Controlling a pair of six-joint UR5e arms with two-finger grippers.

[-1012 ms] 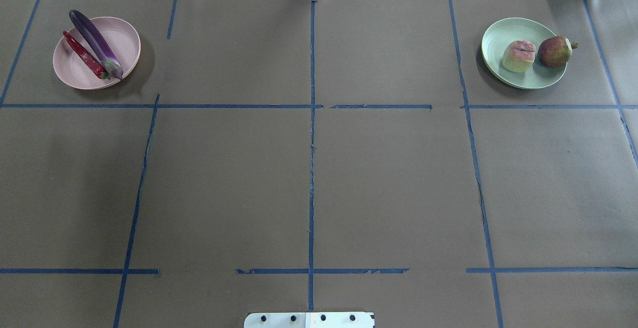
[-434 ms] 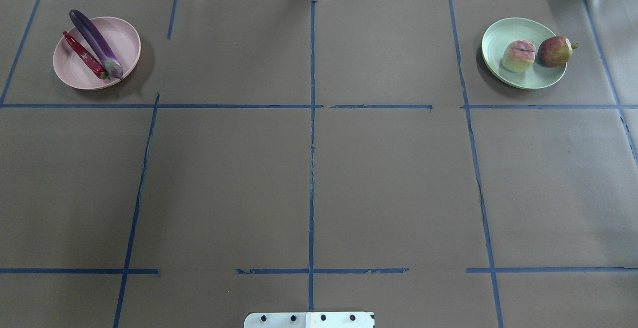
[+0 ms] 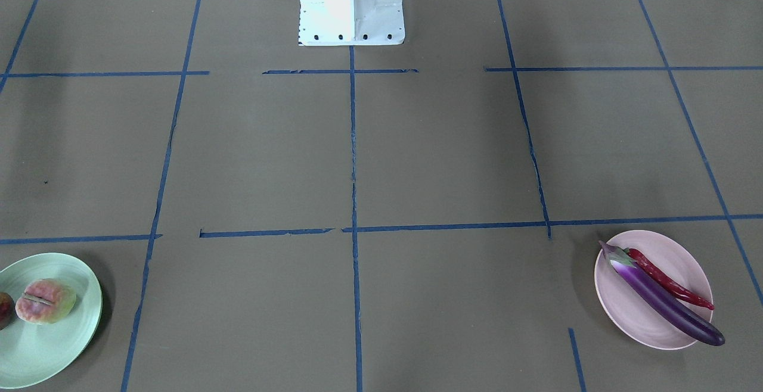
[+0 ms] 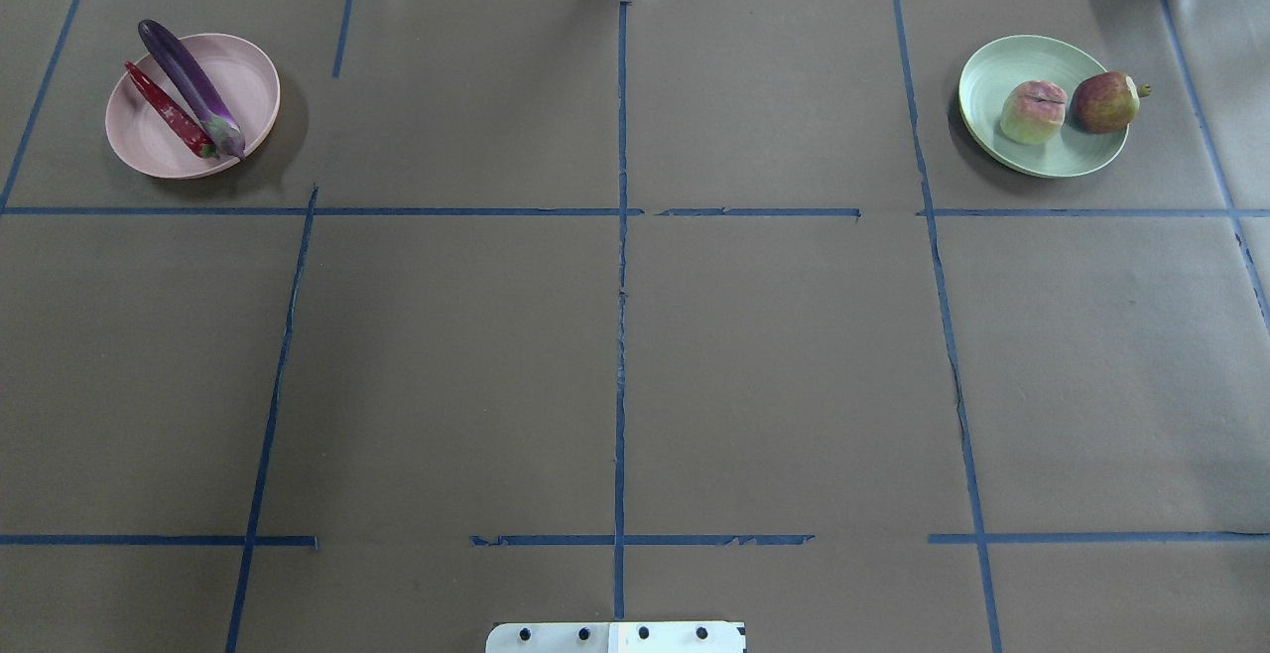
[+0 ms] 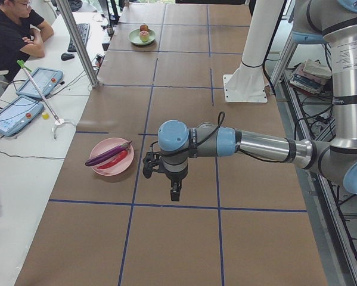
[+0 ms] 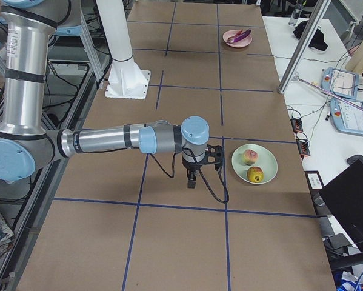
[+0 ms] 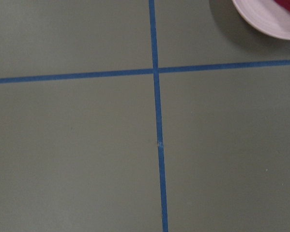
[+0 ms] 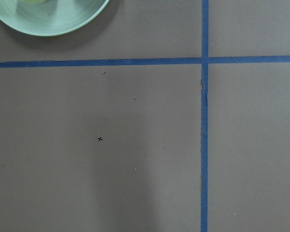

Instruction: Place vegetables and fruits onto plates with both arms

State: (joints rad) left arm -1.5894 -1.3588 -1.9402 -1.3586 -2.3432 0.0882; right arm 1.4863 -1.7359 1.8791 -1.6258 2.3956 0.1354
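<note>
The purple eggplant [image 4: 189, 82] and the red chili [image 4: 164, 109] lie side by side on the pink plate [image 4: 248, 87] at the far left. The pale green-pink fruit [image 4: 1032, 111] and the pomegranate-like fruit [image 4: 1103, 102] sit on the mint plate [image 4: 992, 77] at the far right. My left gripper [image 5: 174, 193] shows only in the exterior left view, hanging above the table beside the pink plate [image 5: 101, 168]. My right gripper [image 6: 192, 182] shows only in the exterior right view, beside the mint plate [image 6: 267, 162]. I cannot tell whether either is open or shut.
Brown paper with blue tape lines covers the table. The white robot base [image 3: 351, 5] stands at the near middle edge. Each wrist view shows a plate rim at its top: the pink one [image 7: 266, 21] and the mint one [image 8: 53, 19]. A person sits beside the table [image 5: 11, 36].
</note>
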